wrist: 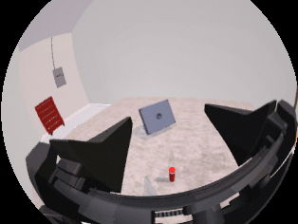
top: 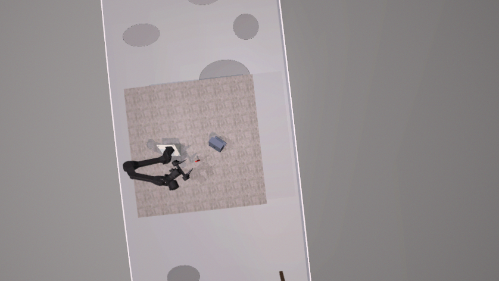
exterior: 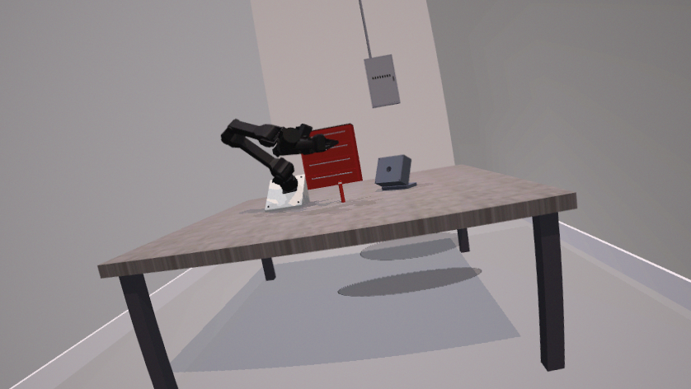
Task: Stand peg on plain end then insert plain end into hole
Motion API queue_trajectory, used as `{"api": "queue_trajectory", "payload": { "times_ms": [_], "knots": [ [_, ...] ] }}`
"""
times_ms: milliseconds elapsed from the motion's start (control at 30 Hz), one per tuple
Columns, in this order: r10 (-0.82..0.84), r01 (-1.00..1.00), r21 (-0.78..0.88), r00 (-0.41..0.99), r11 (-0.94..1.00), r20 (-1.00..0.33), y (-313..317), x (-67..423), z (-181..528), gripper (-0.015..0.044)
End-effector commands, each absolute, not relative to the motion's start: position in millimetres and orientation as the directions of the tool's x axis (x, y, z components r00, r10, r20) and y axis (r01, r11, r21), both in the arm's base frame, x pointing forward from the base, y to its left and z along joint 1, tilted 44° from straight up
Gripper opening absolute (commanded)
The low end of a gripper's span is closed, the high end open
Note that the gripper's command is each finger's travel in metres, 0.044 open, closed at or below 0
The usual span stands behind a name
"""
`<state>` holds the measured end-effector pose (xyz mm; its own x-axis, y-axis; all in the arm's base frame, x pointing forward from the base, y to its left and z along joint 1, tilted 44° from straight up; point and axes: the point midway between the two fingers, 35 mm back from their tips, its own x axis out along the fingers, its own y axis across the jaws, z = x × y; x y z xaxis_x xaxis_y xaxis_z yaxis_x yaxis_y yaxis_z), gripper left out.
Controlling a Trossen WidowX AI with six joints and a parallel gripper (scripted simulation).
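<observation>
The red peg (top: 197,160) (exterior: 342,191) (wrist: 171,174) stands upright on the table (top: 209,104) (exterior: 434,203), its banded end up, with nothing touching it. The grey sloped panel (top: 217,143) (exterior: 392,170) (wrist: 157,117) sits farther along the table, and the hole (exterior: 387,169) shows in its face. My gripper (top: 187,166) (exterior: 333,141) (wrist: 169,113) is open and empty. It hangs well above the table, up and back from the peg, with the peg low between the fingers in the wrist view.
The arm's white base plate (top: 162,147) (exterior: 280,198) is on the table left of the peg. A red slotted board (exterior: 333,157) (wrist: 46,115) stands behind the table. A grey box (exterior: 382,80) hangs on the wall.
</observation>
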<state>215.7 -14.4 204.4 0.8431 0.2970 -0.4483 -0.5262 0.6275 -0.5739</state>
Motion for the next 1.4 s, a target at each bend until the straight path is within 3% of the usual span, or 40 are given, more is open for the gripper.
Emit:
{"api": "queue_trajectory", "payload": {
  "times_ms": [0, 300, 700, 1033, 1367],
  "knots": [
    [0.278, -0.533, -0.528, 0.828, 0.661, -0.487, -14, 216, 202, 0.044],
    [0.206, -0.551, -0.356, 0.714, 0.755, -0.669, -22, 222, 177, 0.044],
    [0.062, -0.509, -0.205, 0.459, 0.836, -0.886, -32, 221, 145, 0.044],
    [-0.125, -0.479, -0.217, 0.217, 0.85, -0.968, -40, 218, 128, 0.044],
    [-0.354, -0.477, -0.328, 0.038, 0.815, -0.934, -46, 220, 124, 0.044]
  ]
}}
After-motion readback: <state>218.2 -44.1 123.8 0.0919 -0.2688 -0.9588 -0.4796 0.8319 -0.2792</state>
